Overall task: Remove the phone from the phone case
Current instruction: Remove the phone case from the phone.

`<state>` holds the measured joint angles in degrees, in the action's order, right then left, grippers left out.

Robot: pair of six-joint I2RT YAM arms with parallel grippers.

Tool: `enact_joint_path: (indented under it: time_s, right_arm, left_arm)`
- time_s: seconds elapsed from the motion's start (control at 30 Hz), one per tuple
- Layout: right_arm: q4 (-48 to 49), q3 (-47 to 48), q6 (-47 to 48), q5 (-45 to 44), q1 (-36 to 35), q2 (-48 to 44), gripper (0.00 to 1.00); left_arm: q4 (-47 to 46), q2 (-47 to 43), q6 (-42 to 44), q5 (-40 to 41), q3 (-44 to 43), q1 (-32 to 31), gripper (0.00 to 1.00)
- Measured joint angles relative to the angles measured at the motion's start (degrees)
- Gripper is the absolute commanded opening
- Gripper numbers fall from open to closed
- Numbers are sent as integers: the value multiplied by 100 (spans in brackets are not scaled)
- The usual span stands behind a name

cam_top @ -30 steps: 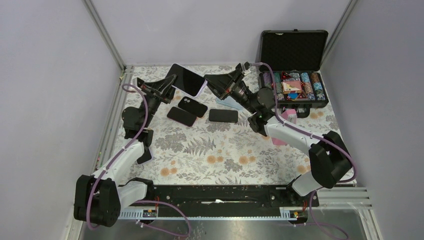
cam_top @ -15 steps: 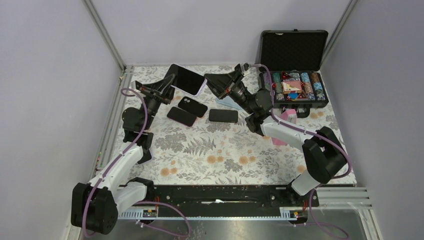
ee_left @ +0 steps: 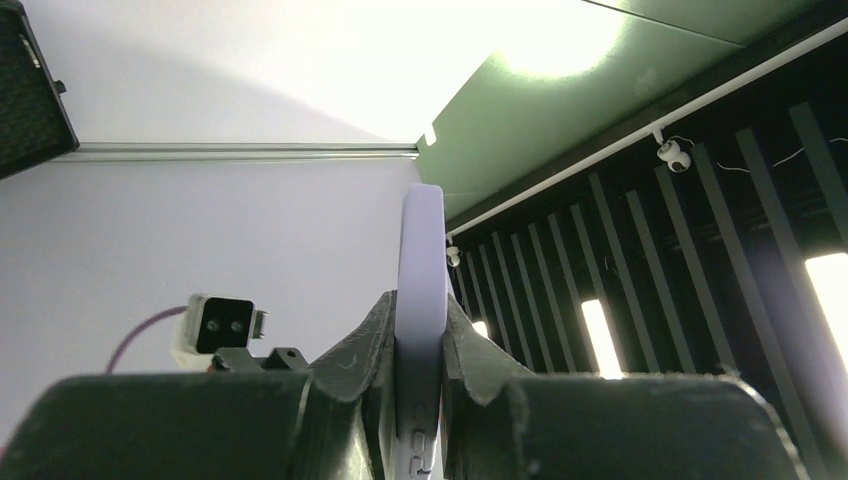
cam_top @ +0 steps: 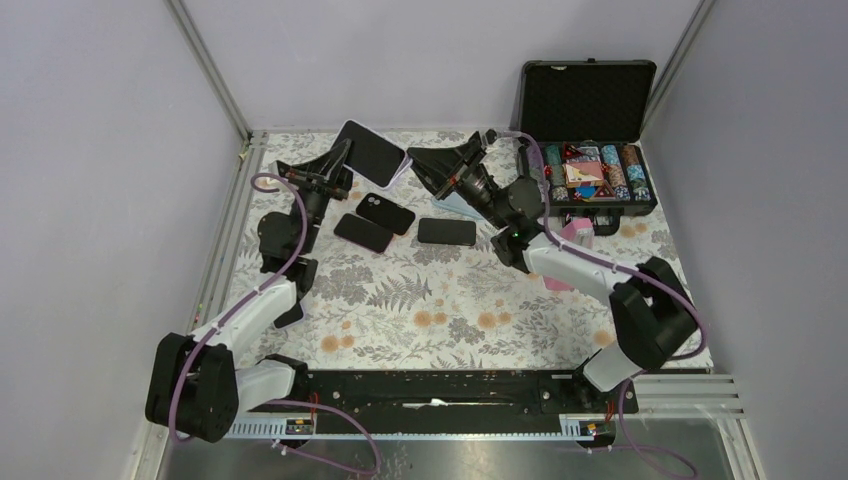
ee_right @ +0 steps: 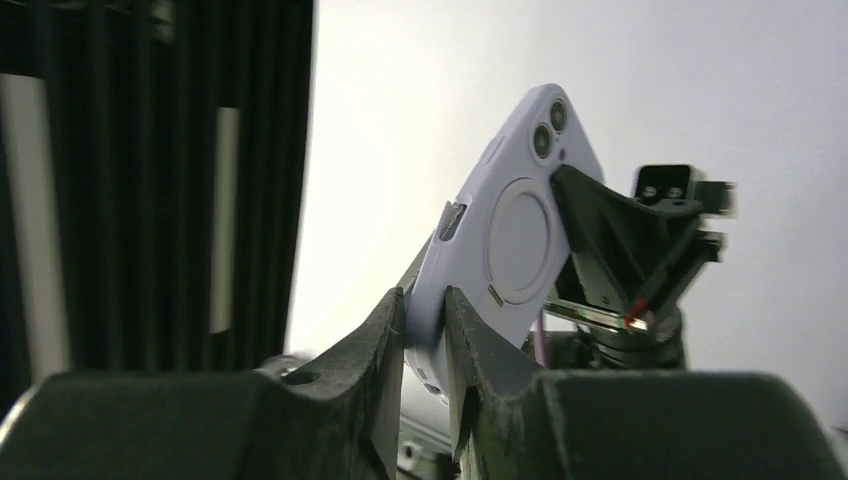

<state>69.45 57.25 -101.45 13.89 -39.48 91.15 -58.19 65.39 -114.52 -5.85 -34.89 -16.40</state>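
A phone in a lavender case (cam_top: 370, 153) is held tilted above the far middle of the table, dark screen facing the top camera. My left gripper (cam_top: 340, 167) is shut on its left edge. In the left wrist view the case's edge (ee_left: 420, 250) stands upright between the fingers of that gripper (ee_left: 420, 335). My right gripper (cam_top: 412, 163) is shut on the case's right corner. The right wrist view shows the case's back (ee_right: 515, 225) with camera holes, that gripper (ee_right: 427, 312) pinching its lower corner, and the left gripper (ee_right: 620, 255) behind.
Three dark phones (cam_top: 385, 212) (cam_top: 362, 232) (cam_top: 446, 231) lie on the floral cloth under the held phone. An open black case of poker chips (cam_top: 590, 170) stands at the back right. A pink object (cam_top: 575, 232) lies by the right arm. Another dark phone (cam_top: 290, 312) lies by the left arm.
The held phone has shifted slightly up and left and tilted more. The left arm has shifted a little. Both grippers still hold it.
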Motion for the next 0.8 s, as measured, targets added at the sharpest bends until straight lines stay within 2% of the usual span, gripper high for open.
enact_joint_path:
  time_s: [0.13, 0.2, 0.33, 0.53, 0.7, 0.73, 0.8]
  right_arm:
    - [-1311, 109, 944, 85, 0, -518, 3]
    - [-2105, 286, 1565, 109, -4, -763, 9]
    - [-3128, 671, 2542, 210, -20, -931, 30]
    - [-3978, 935, 3401, 481, -28, -935, 43]
    - [-4400, 955, 3689, 894, -72, -927, 42]
    - [-4487, 984, 3740, 975, -79, -925, 37]
    - [-4581, 1054, 3818, 1117, -92, -911, 18]
  left_arm:
    - [-15, 72, 0, 74, 0, 0, 0]
    - [-15, 74, 2, 94, 0, 0, 0]
    - [-11, 74, 11, 149, -22, 2, 0]
    - [103, 76, 66, 192, -22, 2, 0]
    - [208, 105, 140, 57, -22, -22, 0]
    - [212, 111, 149, 20, -22, -24, 0]
    - [216, 111, 149, -31, -24, -26, 0]
